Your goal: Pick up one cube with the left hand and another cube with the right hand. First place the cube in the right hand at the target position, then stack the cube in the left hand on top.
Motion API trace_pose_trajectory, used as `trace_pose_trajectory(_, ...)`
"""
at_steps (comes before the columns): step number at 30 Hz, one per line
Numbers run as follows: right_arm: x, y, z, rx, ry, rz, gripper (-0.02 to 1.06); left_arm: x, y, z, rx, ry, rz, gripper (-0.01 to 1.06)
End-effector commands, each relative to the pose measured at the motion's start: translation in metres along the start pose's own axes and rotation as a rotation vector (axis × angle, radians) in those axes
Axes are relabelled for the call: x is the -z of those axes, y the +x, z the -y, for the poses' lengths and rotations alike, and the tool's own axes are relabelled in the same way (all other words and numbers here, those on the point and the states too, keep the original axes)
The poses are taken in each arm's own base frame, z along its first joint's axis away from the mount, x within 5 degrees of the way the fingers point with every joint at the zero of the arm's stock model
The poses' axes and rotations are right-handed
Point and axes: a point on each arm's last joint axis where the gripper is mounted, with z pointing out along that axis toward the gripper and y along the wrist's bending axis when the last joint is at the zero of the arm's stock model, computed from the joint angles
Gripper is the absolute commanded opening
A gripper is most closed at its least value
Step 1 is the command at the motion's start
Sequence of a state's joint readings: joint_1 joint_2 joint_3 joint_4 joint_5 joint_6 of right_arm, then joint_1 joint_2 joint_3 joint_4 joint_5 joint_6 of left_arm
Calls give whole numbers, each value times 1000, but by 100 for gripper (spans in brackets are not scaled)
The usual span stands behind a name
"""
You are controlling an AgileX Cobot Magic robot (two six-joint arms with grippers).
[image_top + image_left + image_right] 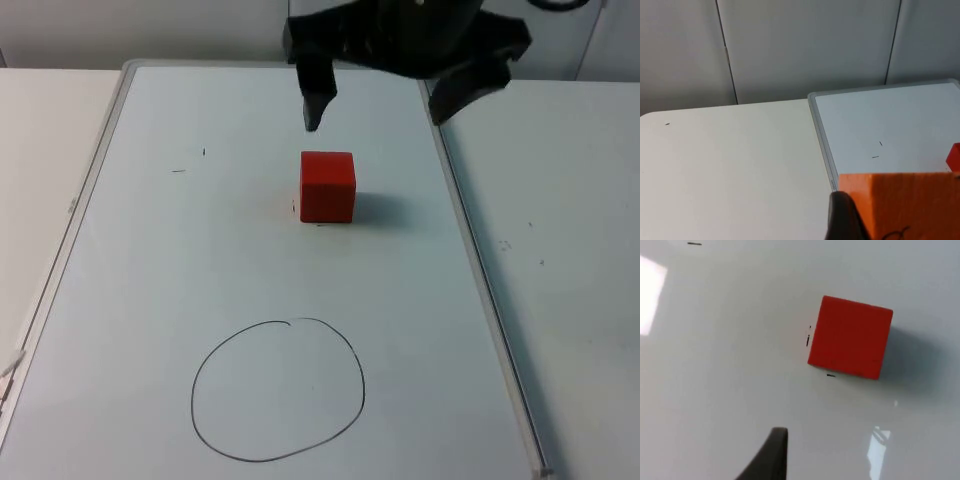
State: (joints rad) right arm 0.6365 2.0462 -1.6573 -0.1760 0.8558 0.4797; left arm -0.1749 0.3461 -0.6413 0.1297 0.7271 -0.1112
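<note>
- Red cube is sitting on the whiteboard, roughly mid-board, well short of the drawn black circle that I'd guess is the target spot. Nothing is inside the circle.
- The right gripper hangs above the far edge of the board, just behind the red cube. Its fingers are spread wide with nothing between them, and neither touches the cube. In the right wrist view the red cube lies free on the board ahead of a fingertip.
- The left wrist view has an orange cube pressed right up against a black fingertip, so the left gripper looks clamped on it. I can only see one finger there though, so take that as likely rather than certain. It seems to be held off to the side, over the table beside the board's edge.
- So progress-wise: left pick looks done, right pick not yet.
- Still to go: grab the red one, set it in the circle, then stack orange on top.
</note>
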Motion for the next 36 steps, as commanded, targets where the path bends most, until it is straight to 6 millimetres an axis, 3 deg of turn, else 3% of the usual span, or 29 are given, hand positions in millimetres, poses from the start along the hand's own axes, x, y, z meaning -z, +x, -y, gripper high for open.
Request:
trace_pose_trajectory(1,-15,-2,-4,-39,-10,28,102,1,-1,0,5,8,24,22)
trace_pose_trajectory(6,-43,-2,-8,-109,-24,60,98,1,-1,0,5,8,21,22)
trace_pose_trajectory(22,-79,-12,-6,-150,-9,96,96,1,-1,1,10,12,21,22)
trace_pose_trajectory(33,-105,-4,-8,-127,12,45,85,-2,3,1,8,12,7,22)
trace_pose_trajectory(36,-106,-4,-8,-125,14,44,71,-2,3,1,8,12,7,22)
